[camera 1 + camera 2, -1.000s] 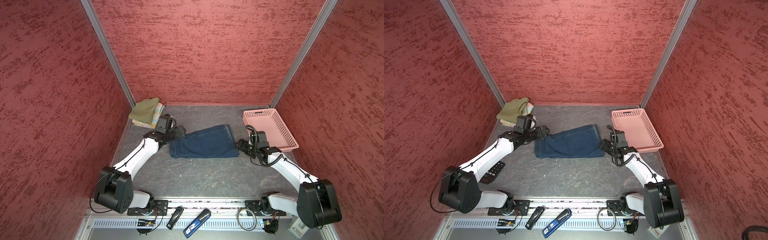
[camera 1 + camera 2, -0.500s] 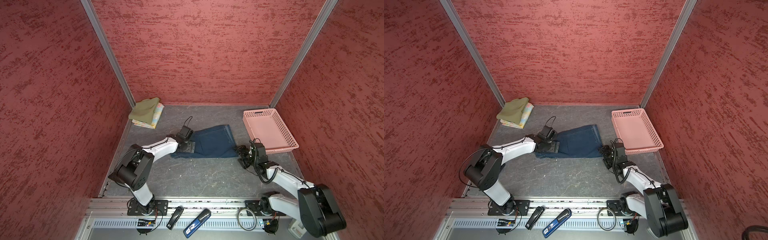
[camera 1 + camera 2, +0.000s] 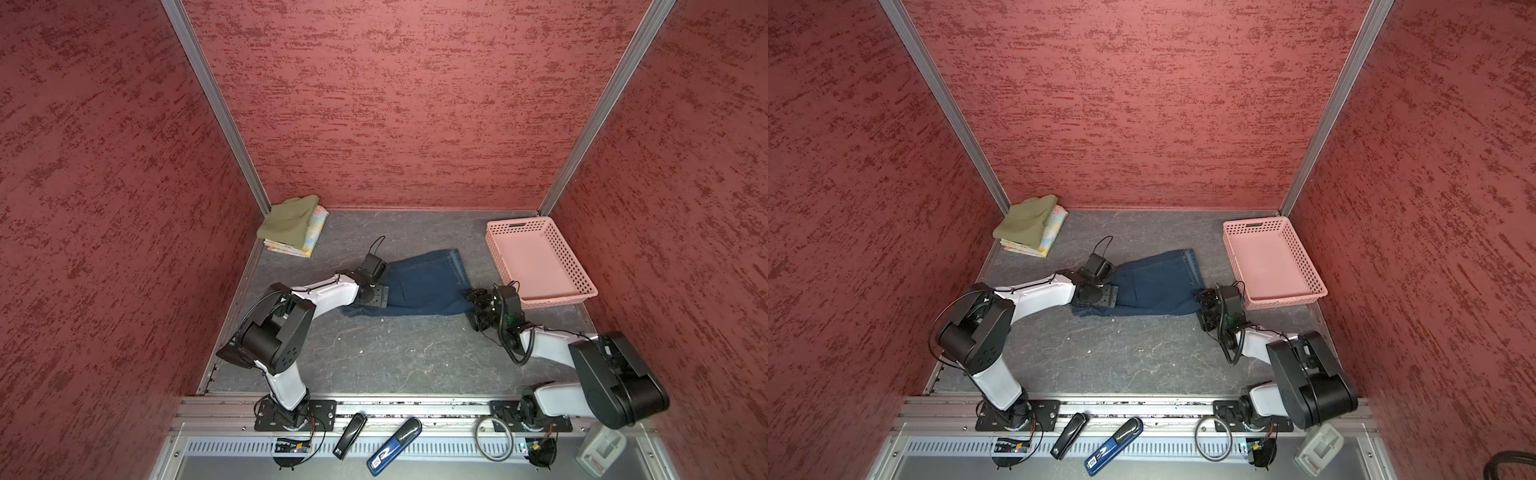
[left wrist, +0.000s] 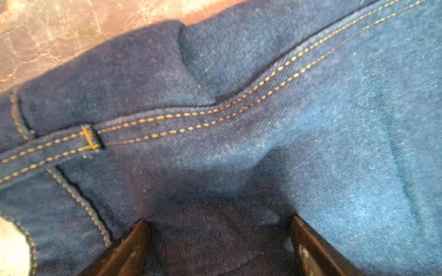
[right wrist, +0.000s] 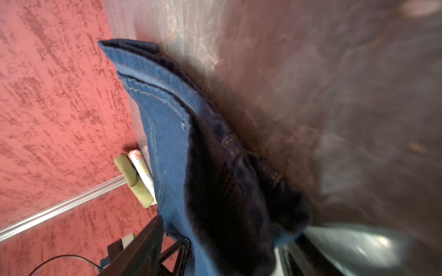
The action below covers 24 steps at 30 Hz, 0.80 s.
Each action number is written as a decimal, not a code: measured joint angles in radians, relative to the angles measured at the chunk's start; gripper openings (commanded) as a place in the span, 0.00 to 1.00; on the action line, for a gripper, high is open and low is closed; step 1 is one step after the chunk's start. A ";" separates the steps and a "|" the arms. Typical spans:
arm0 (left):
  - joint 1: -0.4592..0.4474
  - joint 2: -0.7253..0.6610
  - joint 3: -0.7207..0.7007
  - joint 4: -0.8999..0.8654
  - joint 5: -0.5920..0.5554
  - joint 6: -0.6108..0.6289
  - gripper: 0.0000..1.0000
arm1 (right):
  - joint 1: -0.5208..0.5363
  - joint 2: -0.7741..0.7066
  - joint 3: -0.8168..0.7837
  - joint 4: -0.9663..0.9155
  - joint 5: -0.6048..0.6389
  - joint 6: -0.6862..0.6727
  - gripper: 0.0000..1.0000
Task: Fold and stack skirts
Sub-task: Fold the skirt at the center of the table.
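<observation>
— Skirts done so far, starting at the left?
— Two, I'd say. Olive skirt (image 3: 291,220) lies folded on top of the floral skirt (image 3: 314,233) in the back left corner of the desk (image 3: 395,353), against the wall. That pile looks finished.
— And the third?
— Denim skirt (image 3: 424,286) lies flat mid-desk, well apart from the pile. It looks doubled over once, waistband end to the left, hem to the right. Judging by that, it needs at least one more fold, then a carry to the pile.
— Where is the left claw?
— Left claw (image 3: 383,296) is down on the waistband end. Its wrist view shows the fingers (image 4: 134,241) spread wide, with denim and yellow stitching between them: released, nothing pinched.
— Right claw?
— Right claw (image 3: 473,299) sits at the near right corner of the hem. Its wrist view has a thick fold of denim between the jaws, but the picture is blurred, so I cannot tell whether it has bitten or stands free.
— Anything further right?
— Pink basket (image 3: 561,298), empty, just beside that claw and apart from the denim.
— So the step in hand?
— Likely taking both ends for the next fold.
</observation>
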 measured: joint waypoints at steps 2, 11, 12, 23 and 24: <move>0.012 0.000 -0.001 0.008 0.010 -0.003 0.90 | 0.001 0.042 0.000 0.055 0.019 -0.012 0.42; 0.067 -0.002 -0.001 0.027 0.088 -0.016 0.89 | 0.005 0.071 0.009 0.123 0.114 -0.188 0.00; 0.080 -0.007 0.000 0.027 0.110 -0.021 0.90 | 0.006 0.066 0.015 0.123 0.118 -0.209 0.00; 0.409 -0.286 -0.102 0.110 0.409 -0.196 0.88 | 0.008 -0.039 0.226 -0.002 0.156 -0.515 0.00; 0.425 -0.288 -0.122 0.117 0.420 -0.211 0.88 | 0.009 -0.039 0.246 -0.016 0.156 -0.543 0.00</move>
